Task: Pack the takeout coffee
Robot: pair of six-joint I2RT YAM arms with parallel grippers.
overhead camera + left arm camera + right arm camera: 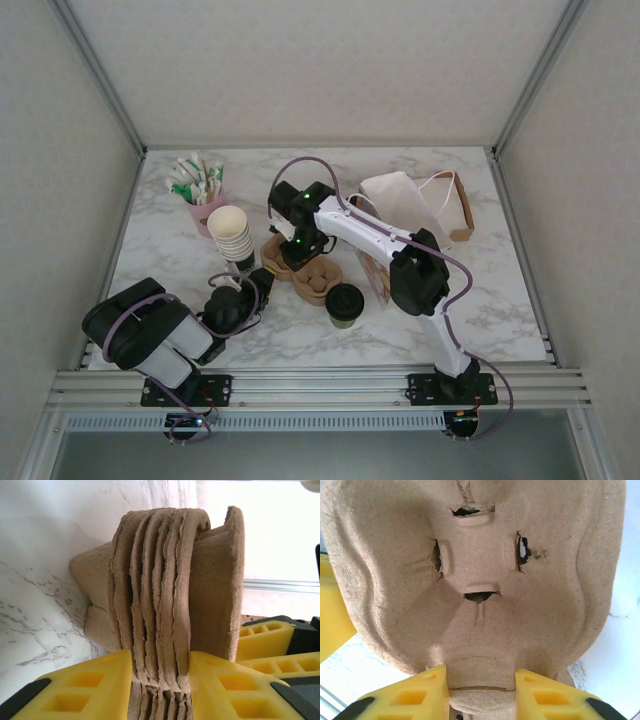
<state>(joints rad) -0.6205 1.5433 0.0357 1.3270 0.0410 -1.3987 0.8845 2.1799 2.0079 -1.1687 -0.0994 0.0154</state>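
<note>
The takeout coffee [344,303] stands upright on the marble table [480,290], just below the centre of the top view. Its black lid is on, and it sits just beside the lower right edge of a pale pulp carrier [318,280]. Neither gripper touches it.

The left gripper [263,283] reaches in from the lower left. In the left wrist view the left gripper [160,680] is pinching the carrier stack [155,595], with its yellow fingers [85,690] pressed against both sides of several rough brown layers standing on edge. One thicker layer on the right of that view stands slightly apart from the rest.

The right gripper [298,246] comes down from the upper middle of the top view onto the same brown cluster, where the carrier stack [277,255] sits. In the right wrist view the right gripper [480,695] is clamped on the lip of the pulp carrier [480,570], one yellow finger touching each side of the tab. The carrier's moulded face with its four slits fills the space above.

To the upper left of the carriers is a stack of lidless paper cups [230,232]. Above that, a pink cup [205,212] holds packets. A cream bag [405,200] with white handles lies at the upper right, behind the right arm.
</note>
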